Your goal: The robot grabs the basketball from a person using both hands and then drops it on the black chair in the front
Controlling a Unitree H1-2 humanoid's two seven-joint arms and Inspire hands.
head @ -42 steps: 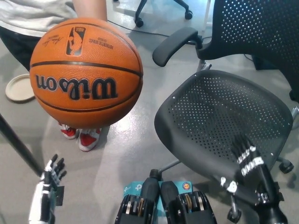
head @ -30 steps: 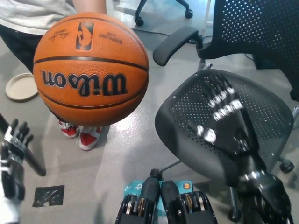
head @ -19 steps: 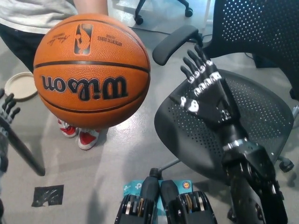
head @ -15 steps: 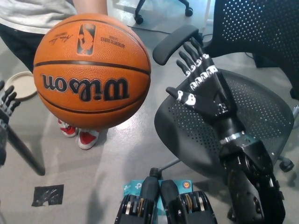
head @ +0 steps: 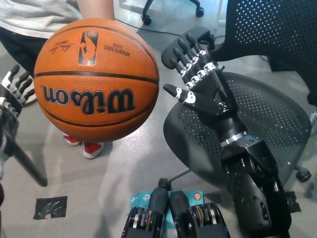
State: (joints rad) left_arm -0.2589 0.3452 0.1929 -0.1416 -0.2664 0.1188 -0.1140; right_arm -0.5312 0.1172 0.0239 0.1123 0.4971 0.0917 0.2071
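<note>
An orange Wilson basketball (head: 96,79) is held out by a person (head: 39,15) whose forearm comes down from the top of the head view. My black right hand (head: 198,82) is raised just right of the ball, open with fingers spread, a small gap from it. At the left edge of the picture my left hand (head: 14,96) is up beside the ball, fingers apart, not touching it. The black mesh chair (head: 237,124) stands to the right, under and behind my right arm.
The person's red shoes (head: 84,146) stand on the grey floor below the ball. A round pale plate (head: 30,99) lies at the left, mostly hidden. A dark pole (head: 25,163) slants across the lower left. Another chair's wheeled base (head: 173,7) shows at the top.
My right hand rose from low over the chair seat to the ball's right side. My left hand came up from the lower left to beside the ball. The ball barely moved.
</note>
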